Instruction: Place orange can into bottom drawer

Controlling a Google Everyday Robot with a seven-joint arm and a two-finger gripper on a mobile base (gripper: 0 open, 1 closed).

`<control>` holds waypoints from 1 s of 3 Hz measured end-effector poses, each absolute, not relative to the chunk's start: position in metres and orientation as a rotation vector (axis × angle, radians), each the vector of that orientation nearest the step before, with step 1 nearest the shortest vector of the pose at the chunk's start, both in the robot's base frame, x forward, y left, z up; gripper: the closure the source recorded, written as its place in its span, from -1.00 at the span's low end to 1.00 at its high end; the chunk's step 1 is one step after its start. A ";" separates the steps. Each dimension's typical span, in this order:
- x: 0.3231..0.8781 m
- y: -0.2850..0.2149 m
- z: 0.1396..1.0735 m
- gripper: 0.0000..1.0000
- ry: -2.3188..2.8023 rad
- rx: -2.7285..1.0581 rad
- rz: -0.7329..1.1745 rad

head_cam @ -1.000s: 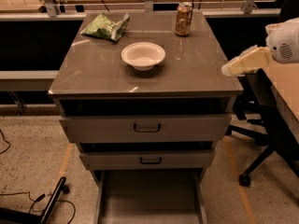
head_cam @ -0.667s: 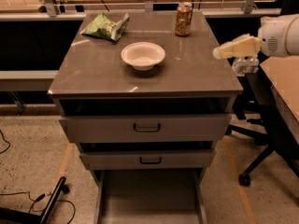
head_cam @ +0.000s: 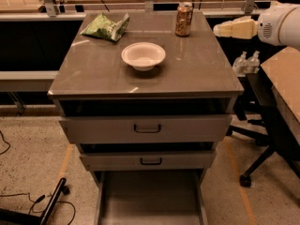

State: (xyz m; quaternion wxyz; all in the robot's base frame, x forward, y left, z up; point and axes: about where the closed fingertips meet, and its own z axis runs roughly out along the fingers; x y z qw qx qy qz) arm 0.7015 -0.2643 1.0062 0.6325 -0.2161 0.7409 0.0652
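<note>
Atop the bench [head_cam: 93, 74], near its far edge: orange can [head_cam: 183, 18] upright, hand [head_cam: 220, 30] level beside it, likely for a side grasp, grip state impossible to tell; bottom drawer [head_cam: 150, 198] pulled open below, ready.

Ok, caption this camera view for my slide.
Gripper hovers beside the orange can on the cabinet top, bottom drawer open below.
</note>
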 end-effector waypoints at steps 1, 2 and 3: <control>0.702 -0.264 1.006 -1.00 1.695 -0.495 0.150; 0.715 -0.257 1.002 -1.00 1.683 -0.495 0.177; 0.761 -0.236 0.990 -1.00 1.639 -0.450 0.257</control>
